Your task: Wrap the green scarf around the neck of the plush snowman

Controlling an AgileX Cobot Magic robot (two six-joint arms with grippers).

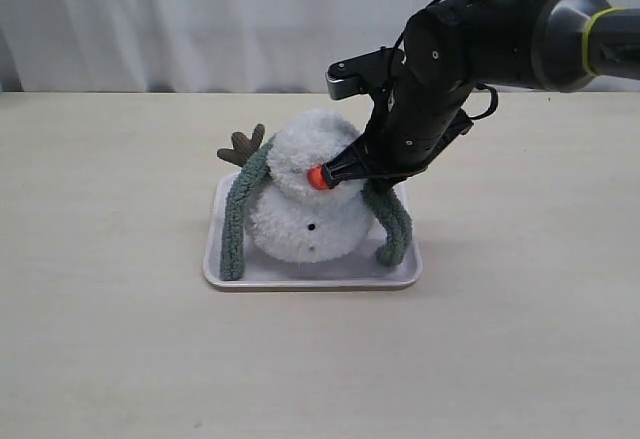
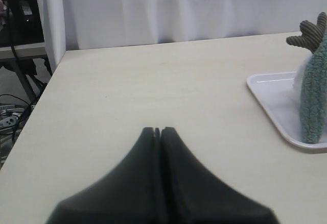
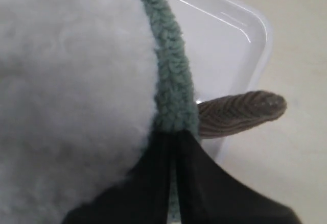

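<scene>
Bare, pale surface stretches open in front of and to both sides of a single white tray, which sits well clear of every edge. In the tray sits one plush snowman, with its orange carrot nose pointing toward the front. One green scarf lies around the back of the snowman's neck, and both ends hang down in front onto the tray. The right gripper, just beside the nose, is clamped on the scarf's right-hand length, next to a brown twig arm. The other twig arm sticks out to the left of the head. The left gripper is closed tight on nothing, above empty surface, well apart from the tray. A white curtain hangs past the far edge.
</scene>
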